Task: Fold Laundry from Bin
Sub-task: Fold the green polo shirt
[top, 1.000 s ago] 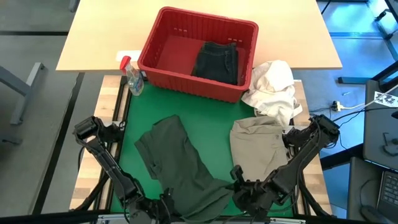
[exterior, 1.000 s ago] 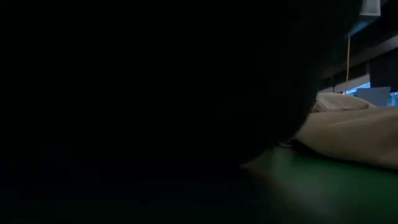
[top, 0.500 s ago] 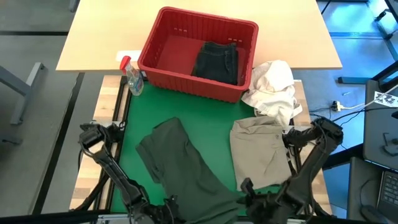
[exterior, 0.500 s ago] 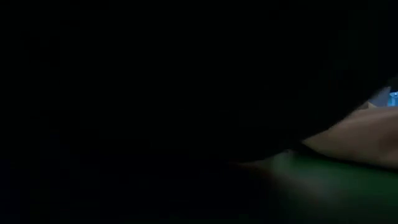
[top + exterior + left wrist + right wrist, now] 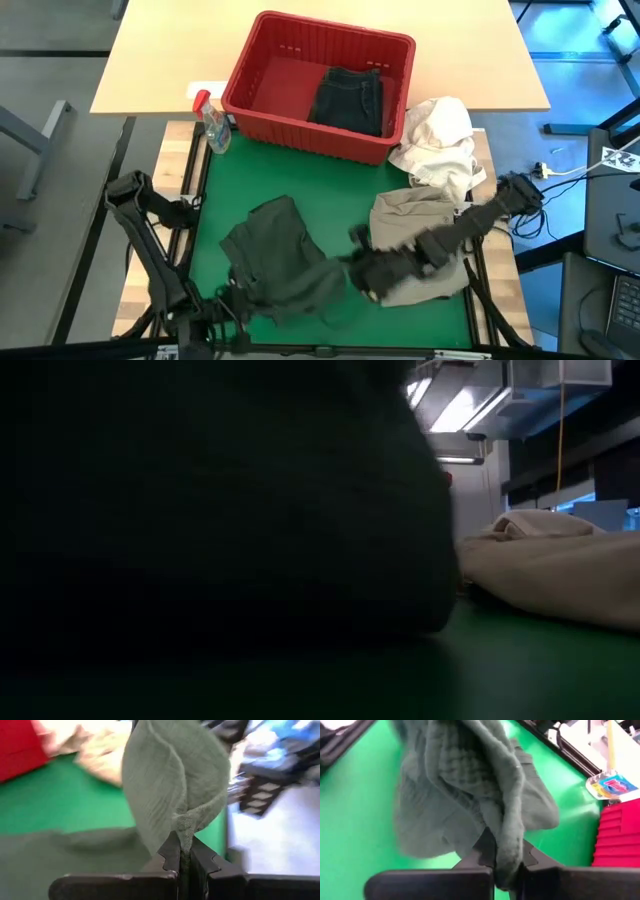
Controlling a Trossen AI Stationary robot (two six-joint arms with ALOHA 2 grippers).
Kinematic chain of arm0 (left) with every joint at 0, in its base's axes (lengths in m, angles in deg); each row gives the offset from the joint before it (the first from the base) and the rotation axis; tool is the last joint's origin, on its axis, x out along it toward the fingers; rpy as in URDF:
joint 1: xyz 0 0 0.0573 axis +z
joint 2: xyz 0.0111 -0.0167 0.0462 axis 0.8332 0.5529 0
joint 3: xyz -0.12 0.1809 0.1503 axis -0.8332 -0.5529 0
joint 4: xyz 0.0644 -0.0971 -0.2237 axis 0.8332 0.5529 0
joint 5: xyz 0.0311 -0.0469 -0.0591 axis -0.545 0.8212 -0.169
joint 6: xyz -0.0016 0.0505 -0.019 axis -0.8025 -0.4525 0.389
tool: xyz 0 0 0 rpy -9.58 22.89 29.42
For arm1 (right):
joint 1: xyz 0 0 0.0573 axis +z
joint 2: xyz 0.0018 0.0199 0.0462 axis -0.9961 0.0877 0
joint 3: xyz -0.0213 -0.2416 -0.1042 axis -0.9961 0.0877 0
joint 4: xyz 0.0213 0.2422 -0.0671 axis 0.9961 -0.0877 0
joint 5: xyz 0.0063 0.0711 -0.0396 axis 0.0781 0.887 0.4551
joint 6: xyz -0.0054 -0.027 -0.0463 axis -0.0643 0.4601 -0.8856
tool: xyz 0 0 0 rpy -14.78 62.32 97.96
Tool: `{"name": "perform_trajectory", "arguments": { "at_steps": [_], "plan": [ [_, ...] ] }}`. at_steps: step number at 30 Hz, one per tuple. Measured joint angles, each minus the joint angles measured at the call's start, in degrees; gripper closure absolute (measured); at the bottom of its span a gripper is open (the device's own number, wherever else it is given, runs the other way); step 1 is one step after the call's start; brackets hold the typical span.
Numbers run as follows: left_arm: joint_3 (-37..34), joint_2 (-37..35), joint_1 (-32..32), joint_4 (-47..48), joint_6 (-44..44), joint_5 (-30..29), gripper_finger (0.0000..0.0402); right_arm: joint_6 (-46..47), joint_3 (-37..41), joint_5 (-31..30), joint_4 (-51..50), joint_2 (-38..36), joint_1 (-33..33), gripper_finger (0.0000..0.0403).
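The dark charcoal garment (image 5: 285, 260) lies bunched on the green mat (image 5: 330, 195), in front of the red bin (image 5: 262, 112) and just beside the khaki-beige garment (image 5: 410, 225). It is soft, light, ribbed fabric with no stiffness of its own; it sags and folds wherever it is unsupported, so it should be taken at hems or corners, with two holds well apart to keep an edge taut. The left gripper (image 5: 184, 862) has its fingers clamped together on a pinched fold of this garment, near the front edge of the mat. The right gripper (image 5: 502, 865) is likewise clamped on a gathered fold of the same garment, above the mat between the two garments. A thin pinch of fabric may slip under tension. A second dark garment (image 5: 350, 98) remains inside the bin. A white cloth bundle (image 5: 440, 140) rests touching the khaki-beige garment's far side, and a spray bottle (image 5: 213, 125) stands just beside the bin's left wall. Open mat lies between the bin and the garments; the right side is crowded. The low view is largely blocked by dark fabric.
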Motion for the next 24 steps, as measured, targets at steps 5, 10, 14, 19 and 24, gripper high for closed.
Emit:
{"name": "perform_trajectory", "arguments": {
  "at_steps": [5,10,14,19,24],
  "plan": [
    [0.0,-2.2,-1.1,26.3,19.0,-0.2,0.0399,-4.8,0.1,8.8,7.1,1.2,-11.3,0.0394],
    [-2.0,-2.2,-2.9,43.4,34.9,-1.1,0.0399,-6.1,0.0,15.4,13.8,2.9,-20.5,0.039],
    [-7.1,-2.3,-3.5,47.8,44.3,-0.4,0.0399,-6.1,0.0,19.0,16.3,6.0,-25.5,0.039],
    [-15.4,-2.2,-3.4,47.1,49.3,3.4,0.0398,-4.5,0.0,20.2,19.3,11.2,-28.8,0.0392],
    [-23.1,-2.2,-3.4,45.9,51.0,5.7,0.039,-0.3,0.0,19.9,21.8,16.5,-30.7,0.0383]
  ]
}}
